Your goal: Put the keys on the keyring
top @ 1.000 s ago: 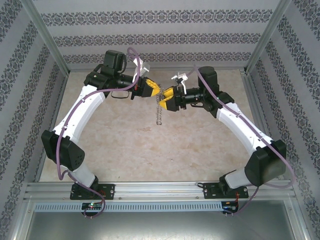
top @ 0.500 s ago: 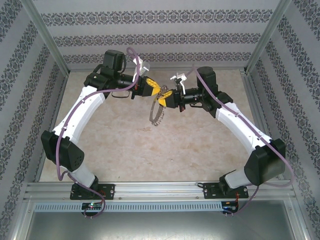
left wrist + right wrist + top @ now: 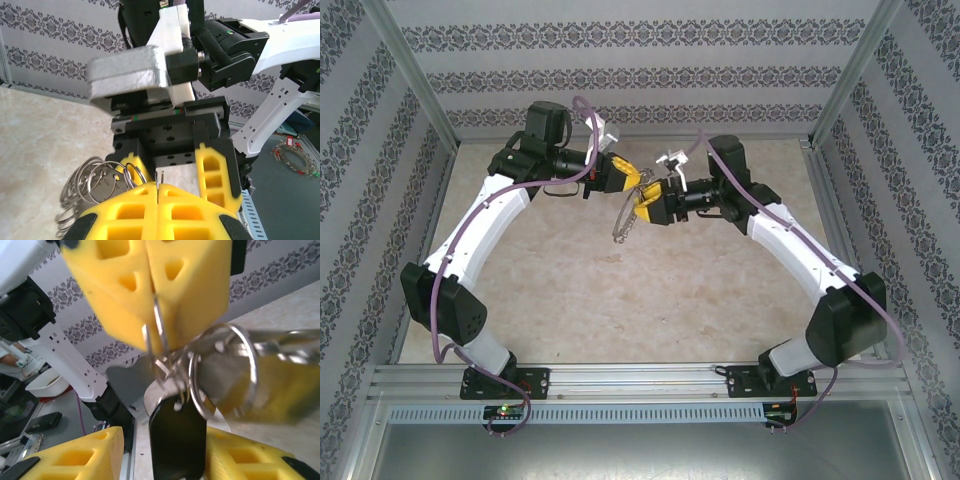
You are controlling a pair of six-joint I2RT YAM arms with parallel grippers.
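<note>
Above the middle of the table the two grippers meet tip to tip. My left gripper [image 3: 634, 181] [image 3: 159, 194] is shut on a thin wire of the keyring [image 3: 623, 224] [image 3: 95, 182], whose silvery loops hang below and to its left. In the right wrist view the left gripper's yellow fingers [image 3: 190, 285] pinch that wire from above. The key's black head [image 3: 177, 440] dangles from the keyring [image 3: 252, 365] between the fingers of my right gripper [image 3: 642, 204] [image 3: 165, 456]. These stand apart, with a gap on the key's left side.
The beige marble tabletop [image 3: 620, 300] lies well below both grippers. Patterned walls close in the back and sides, and an aluminium rail [image 3: 640, 378] runs along the front by the arm bases.
The keyring hung straight down and edge-on; it now tilts to the left beneath the grippers. The right gripper has barely moved.
</note>
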